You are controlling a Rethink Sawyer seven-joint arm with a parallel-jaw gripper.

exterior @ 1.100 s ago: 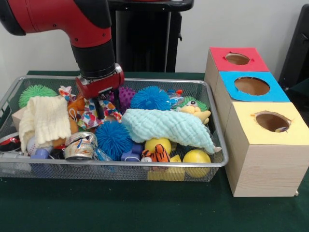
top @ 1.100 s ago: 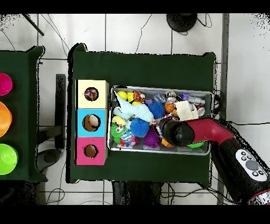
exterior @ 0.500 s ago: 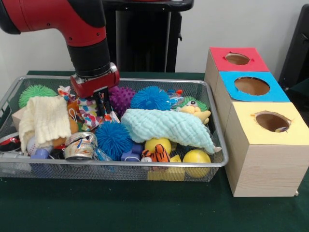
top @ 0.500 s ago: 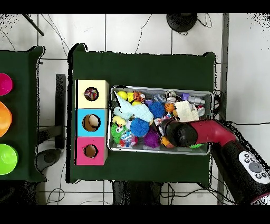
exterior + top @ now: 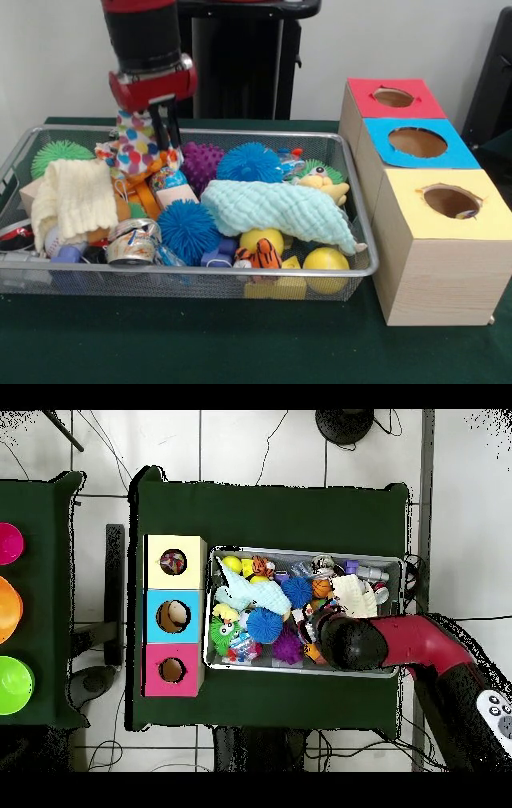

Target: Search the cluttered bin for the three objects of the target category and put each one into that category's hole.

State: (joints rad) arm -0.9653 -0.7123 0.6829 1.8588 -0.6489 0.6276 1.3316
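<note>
**Gripper pinching dotted cloth above bin**

Gripper (image 5: 164, 128) pinches a soft polka-dot cloth (image 5: 134, 148), white with multicolour dots, bunched and hanging from the fingers at about 10 o'clock in the wire-mesh bin (image 5: 240, 276). Cloth's lower folds touch the clutter below.

Bin contents, front view: cream knit cloth (image 5: 74, 196) at 9 o'clock, light-blue waffle cloth (image 5: 276, 210) draped across centre, spiky blue balls (image 5: 250, 162) (image 5: 188, 230), purple spiky ball (image 5: 200, 160) just beside the gripper, green spiky ball (image 5: 58, 152) in the far left corner, smooth yellow balls (image 5: 326, 264) at 5 o'clock, crushed metal can (image 5: 132, 242) at 7 o'clock.

Three wooden boxes at 3 o'clock outside the bin, each with a round hole in the top: red (image 5: 394, 98), blue (image 5: 420, 142), yellow (image 5: 452, 200).
</note>
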